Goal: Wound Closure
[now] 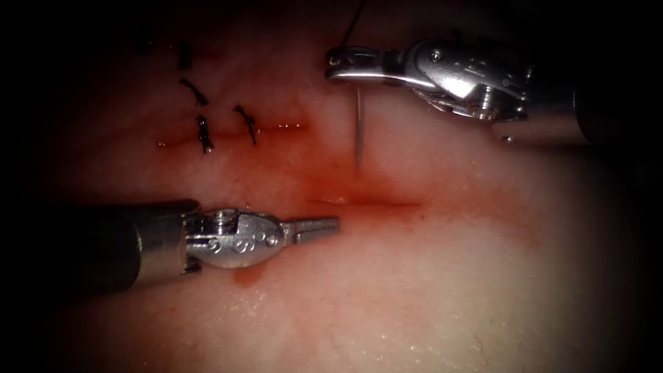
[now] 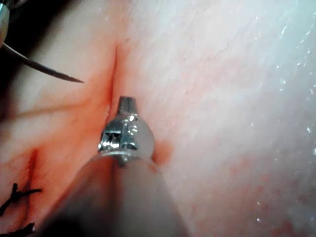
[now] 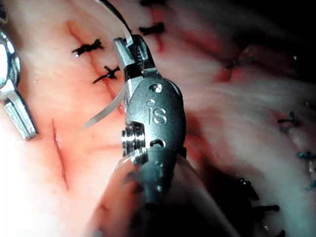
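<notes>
Left gripper: closed, holds nothing, hovers just below the cut's left end
Cut: open, red fluid around it
Right gripper: clamped on needle near its blunt end
Needle: hangs point down above the cut, clear of tissue
Thread: runs up from right gripper
Stitches: upper left, tied
</notes>
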`<action>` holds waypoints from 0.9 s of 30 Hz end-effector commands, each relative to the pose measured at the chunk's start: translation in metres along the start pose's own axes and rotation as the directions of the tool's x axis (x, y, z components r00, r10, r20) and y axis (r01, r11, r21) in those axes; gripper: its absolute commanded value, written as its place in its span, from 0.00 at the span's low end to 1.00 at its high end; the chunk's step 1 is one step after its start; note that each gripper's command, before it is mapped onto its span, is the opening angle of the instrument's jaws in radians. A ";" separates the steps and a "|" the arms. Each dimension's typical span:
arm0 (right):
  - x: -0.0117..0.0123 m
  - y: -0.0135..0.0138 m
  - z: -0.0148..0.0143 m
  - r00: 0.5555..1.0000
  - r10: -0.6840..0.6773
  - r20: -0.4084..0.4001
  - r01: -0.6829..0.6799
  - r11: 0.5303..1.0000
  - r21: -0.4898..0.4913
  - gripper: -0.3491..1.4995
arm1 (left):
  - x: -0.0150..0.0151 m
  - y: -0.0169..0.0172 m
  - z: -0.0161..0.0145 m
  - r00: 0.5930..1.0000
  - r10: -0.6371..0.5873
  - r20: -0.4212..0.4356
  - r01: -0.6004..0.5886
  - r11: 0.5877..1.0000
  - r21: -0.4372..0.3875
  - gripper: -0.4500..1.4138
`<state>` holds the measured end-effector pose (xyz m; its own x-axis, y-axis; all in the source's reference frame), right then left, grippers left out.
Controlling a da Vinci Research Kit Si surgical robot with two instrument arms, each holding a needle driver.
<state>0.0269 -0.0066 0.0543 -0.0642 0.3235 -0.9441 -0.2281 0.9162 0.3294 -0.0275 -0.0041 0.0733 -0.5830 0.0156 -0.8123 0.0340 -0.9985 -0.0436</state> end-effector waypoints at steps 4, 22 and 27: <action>-0.0010 0.0002 0.0016 1.000 -0.018 -0.015 0.018 1.000 0.003 0.00 | -0.0008 0.0011 0.0016 0.996 -0.007 0.089 0.013 0.998 -0.069 0.18; -0.0026 0.0000 0.0023 0.992 -0.119 -0.038 0.120 0.993 0.022 0.00 | -0.0027 0.0029 0.0010 0.979 -0.029 0.202 0.057 0.989 -0.135 0.24; -0.0026 -0.0001 0.0027 0.991 -0.126 -0.045 0.126 0.992 0.013 0.00 | -0.0025 0.0030 0.0011 0.979 -0.030 0.202 0.058 0.989 -0.134 0.24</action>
<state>0.0285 -0.0074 0.0566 -0.0755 0.1969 -0.9775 -0.2225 0.9523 0.2090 -0.0262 -0.0073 0.0753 -0.7369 0.0347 -0.6751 0.1088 -0.9796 -0.1690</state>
